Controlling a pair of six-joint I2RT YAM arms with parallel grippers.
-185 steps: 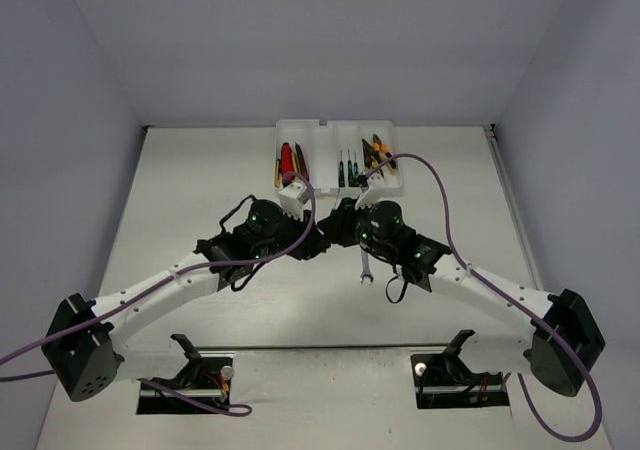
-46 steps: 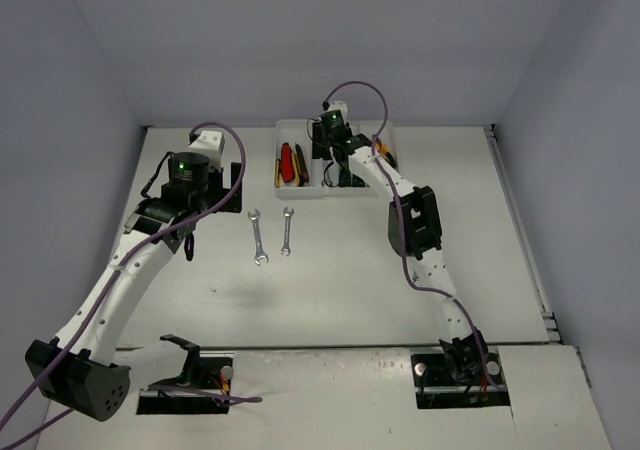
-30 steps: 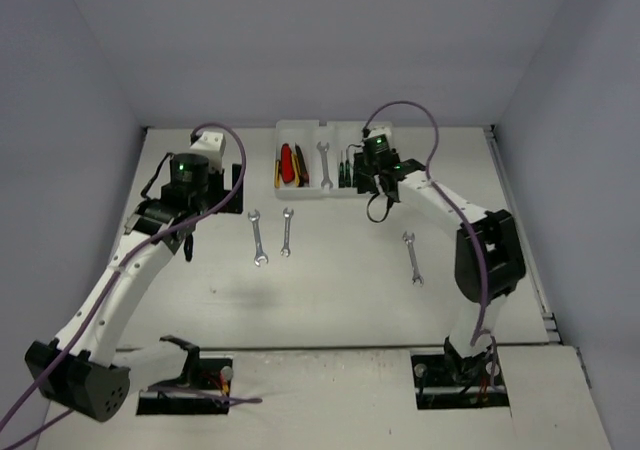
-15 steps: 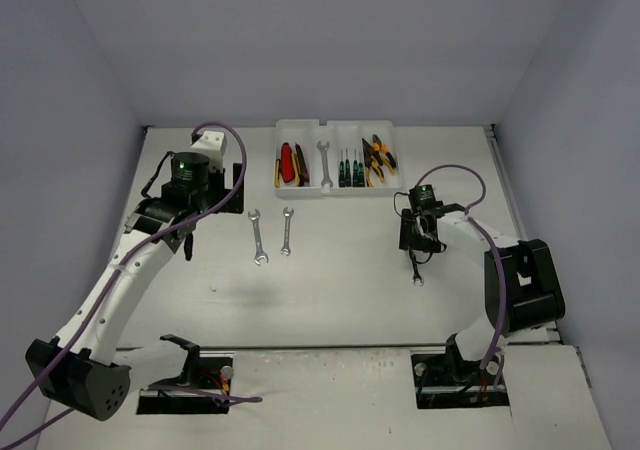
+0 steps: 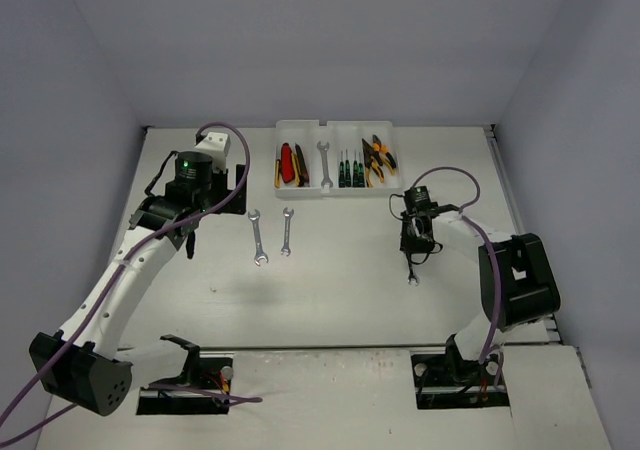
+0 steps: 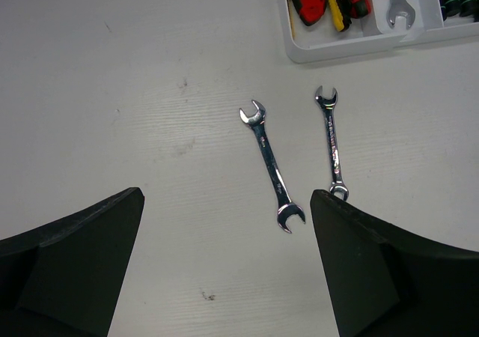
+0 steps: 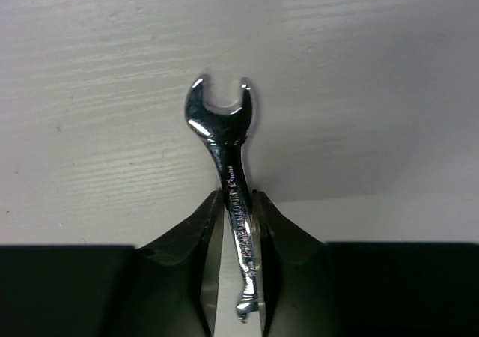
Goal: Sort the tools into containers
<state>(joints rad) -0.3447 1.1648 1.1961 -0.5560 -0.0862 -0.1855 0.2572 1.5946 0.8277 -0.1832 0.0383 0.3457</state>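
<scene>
Wrench [image 7: 221, 118] shank partly hidden within right claw [image 7: 238, 204], seemingly gripped.

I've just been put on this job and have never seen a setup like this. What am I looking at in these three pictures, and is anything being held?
You see two robot arms, left and right, bolted at the near edge of a table. Each ends in a two-finger pincer. The wide picture comes from a fixed camera above and behind them. The other two come from a camera on each wrist, looking past that arm's own fingers. At the far edge lies a white tray with four slots, holding cutters, a single wrench, screwdrivers and pliers. Two loose wrenches lie on the table. The left pincer is open and holds nothing. The right pincer is shut on a third wrench, gripping its shaft. Whether that one has left the table I cannot tell.
</scene>
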